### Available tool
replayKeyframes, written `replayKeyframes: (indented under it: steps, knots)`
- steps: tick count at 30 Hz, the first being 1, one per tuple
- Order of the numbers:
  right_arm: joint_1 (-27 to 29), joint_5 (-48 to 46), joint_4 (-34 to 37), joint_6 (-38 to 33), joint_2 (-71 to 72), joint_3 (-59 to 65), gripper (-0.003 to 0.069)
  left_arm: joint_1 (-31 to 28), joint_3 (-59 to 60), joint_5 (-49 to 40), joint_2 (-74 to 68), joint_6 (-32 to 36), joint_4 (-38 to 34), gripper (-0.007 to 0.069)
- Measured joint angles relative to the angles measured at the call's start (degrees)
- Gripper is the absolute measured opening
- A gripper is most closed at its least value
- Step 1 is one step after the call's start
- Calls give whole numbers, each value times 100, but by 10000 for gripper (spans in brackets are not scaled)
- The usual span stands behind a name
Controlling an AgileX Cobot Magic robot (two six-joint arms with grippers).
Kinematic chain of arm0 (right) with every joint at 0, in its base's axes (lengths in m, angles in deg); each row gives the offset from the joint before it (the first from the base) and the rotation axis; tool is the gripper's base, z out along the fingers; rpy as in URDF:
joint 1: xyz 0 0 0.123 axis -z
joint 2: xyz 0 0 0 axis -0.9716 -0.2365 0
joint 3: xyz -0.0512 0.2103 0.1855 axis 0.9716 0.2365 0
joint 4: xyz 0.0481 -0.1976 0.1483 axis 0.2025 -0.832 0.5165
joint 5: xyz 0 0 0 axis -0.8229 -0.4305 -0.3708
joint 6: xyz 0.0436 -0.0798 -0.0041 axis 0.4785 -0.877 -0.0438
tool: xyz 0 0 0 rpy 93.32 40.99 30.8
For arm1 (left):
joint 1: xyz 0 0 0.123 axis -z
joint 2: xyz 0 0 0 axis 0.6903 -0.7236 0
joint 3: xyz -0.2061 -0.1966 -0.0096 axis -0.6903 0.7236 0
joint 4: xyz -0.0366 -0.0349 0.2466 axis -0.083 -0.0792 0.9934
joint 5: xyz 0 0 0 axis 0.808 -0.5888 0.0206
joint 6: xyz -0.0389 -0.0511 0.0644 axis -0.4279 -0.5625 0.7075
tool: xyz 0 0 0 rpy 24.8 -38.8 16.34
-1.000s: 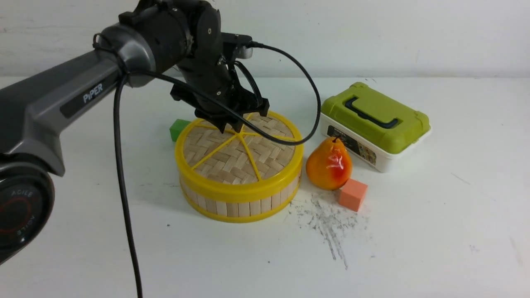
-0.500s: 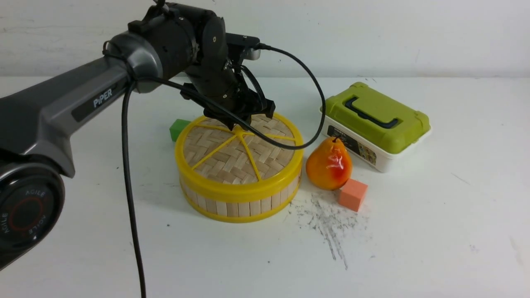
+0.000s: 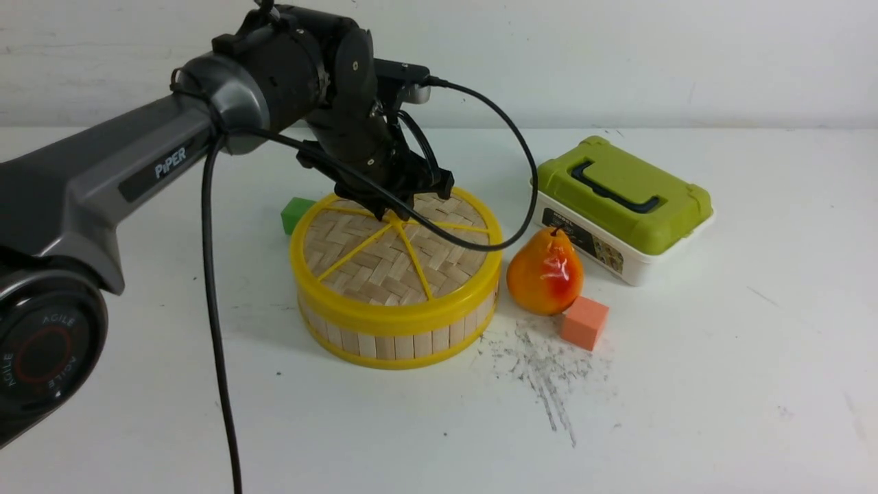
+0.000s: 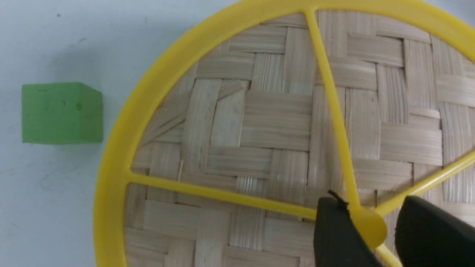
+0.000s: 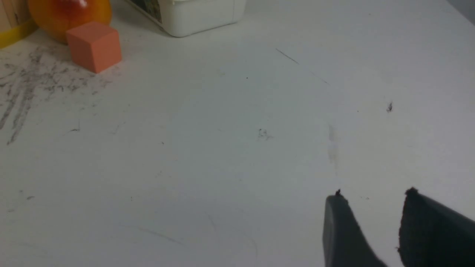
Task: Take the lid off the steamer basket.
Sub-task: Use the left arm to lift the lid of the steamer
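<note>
I read "PiPER" in white letters on the grey link of the left arm (image 3: 161, 161), at about 9 o'clock in the front view. On the round black joint cap (image 3: 41, 343) at 8 o'clock, "AGILE" ran twice around a red ring. The sticker (image 3: 590, 243) on the white box (image 3: 639, 266) at 3 o'clock was too small to read.

Steamer basket (image 3: 398, 339) interior under the lid (image 3: 384, 267); box label (image 3: 588, 245) probably illegible.

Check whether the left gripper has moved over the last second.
Yes: the left gripper shifted very slightly right over the lid, ending astride its centre knob.
</note>
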State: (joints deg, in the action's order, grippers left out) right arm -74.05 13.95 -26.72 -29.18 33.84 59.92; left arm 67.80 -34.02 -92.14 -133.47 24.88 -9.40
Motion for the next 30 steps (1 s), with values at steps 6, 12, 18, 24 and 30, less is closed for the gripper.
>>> replayKeyframes:
  steps: [6,12,18,24,30]
  knots:
    - [0,0,0,0,0,0,239,0,0,0,-68,0,0,239]
    - [0,0,0,0,0,0,239,0,-19,0,-171,0,61,234]
    - [0,0,0,0,0,0,239,7,-19,17,-144,0,62,160]
    - [0,0,0,0,0,0,239,14,-19,3,-90,0,62,111]
    - [0,0,0,0,0,0,239,14,-14,-4,197,0,40,111]
